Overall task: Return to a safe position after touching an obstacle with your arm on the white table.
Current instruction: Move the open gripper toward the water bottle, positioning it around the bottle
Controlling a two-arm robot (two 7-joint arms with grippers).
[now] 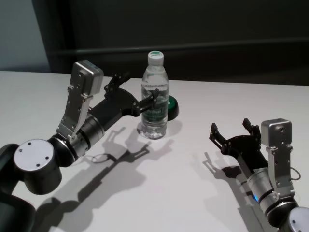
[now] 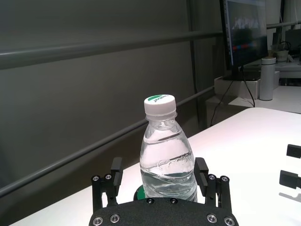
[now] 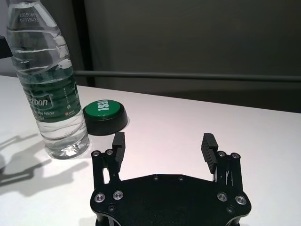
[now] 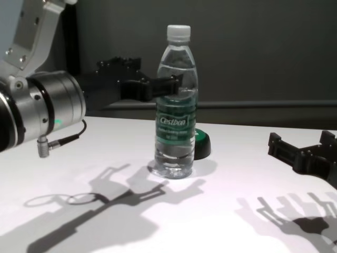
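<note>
The obstacle, a clear water bottle (image 1: pixel 154 104) with a white cap and green label, stands upright on the white table (image 1: pixel 193 188) near its far edge. My left gripper (image 1: pixel 136 87) is open and held above the table at the bottle's upper half. One fingertip (image 1: pixel 155 94) shows against the bottle's side; I cannot tell if it touches. In the left wrist view the bottle (image 2: pixel 165 162) stands centred between the fingers of the left gripper (image 2: pixel 159 165). My right gripper (image 1: pixel 230 124) is open and empty, low over the table to the bottle's right.
A low black button with a green top (image 1: pixel 172 104) sits right behind the bottle, also in the right wrist view (image 3: pixel 104 113). A dark wall with a rail runs behind the table. A monitor (image 2: pixel 251 28) stands on another desk beyond.
</note>
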